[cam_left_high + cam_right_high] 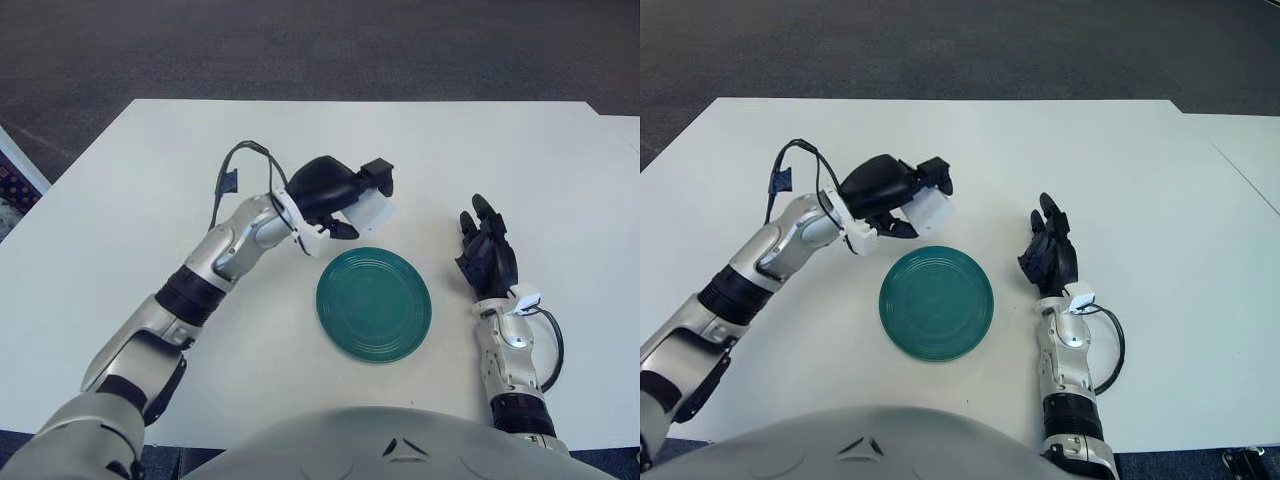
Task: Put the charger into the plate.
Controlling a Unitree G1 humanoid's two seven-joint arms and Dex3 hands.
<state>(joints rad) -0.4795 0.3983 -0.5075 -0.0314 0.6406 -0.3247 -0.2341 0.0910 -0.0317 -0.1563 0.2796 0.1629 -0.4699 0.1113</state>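
My left hand is raised over the table just behind the left rim of the plate, its dark fingers curled around a white charger. The charger juts out to the right of the hand, above the plate's far edge. The teal plate lies flat on the white table in front of me, with nothing on it. My right hand shows to the right of the plate, fingers extended upward and holding nothing.
The white table spreads wide around the plate; its far edge meets dark carpet. A black cable loops off my left wrist. A second table's corner shows at the right.
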